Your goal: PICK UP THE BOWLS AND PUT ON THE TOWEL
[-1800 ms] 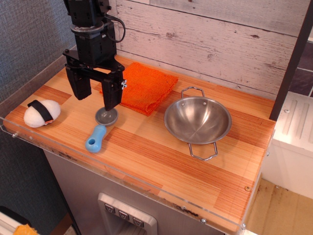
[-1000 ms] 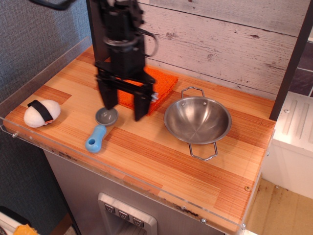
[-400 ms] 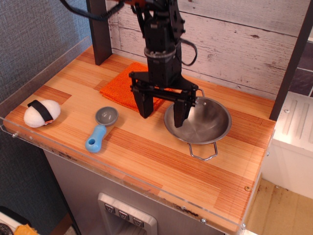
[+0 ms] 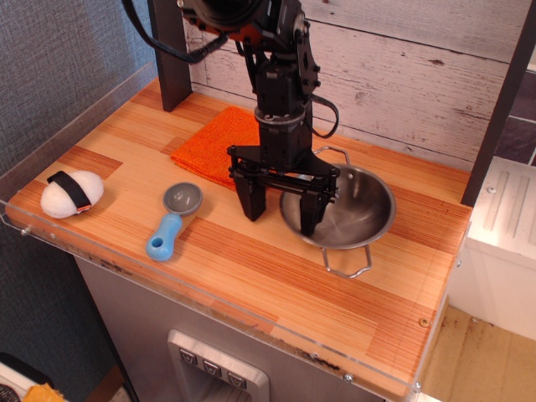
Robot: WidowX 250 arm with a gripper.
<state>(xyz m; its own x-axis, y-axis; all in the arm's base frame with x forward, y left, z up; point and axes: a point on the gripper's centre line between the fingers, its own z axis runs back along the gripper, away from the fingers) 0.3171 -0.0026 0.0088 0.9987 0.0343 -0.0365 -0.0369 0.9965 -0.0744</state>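
observation.image: claw [image 4: 282, 211] spread wide, straddling left rim of steel bowl [image 4: 352, 213], gripping nothing. Bowl sits on surface [image 4: 251, 268], right of orange towel [image 4: 219, 142]. Blue-handled scoop [image 4: 172, 219] further left.

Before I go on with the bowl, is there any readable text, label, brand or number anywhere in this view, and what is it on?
None can be read.
The gripper, the steel bowl, the orange towel, the blue-handled scoop and the white toy with a black band: no print visible.
The panel below the counter: small marks, too small to read.
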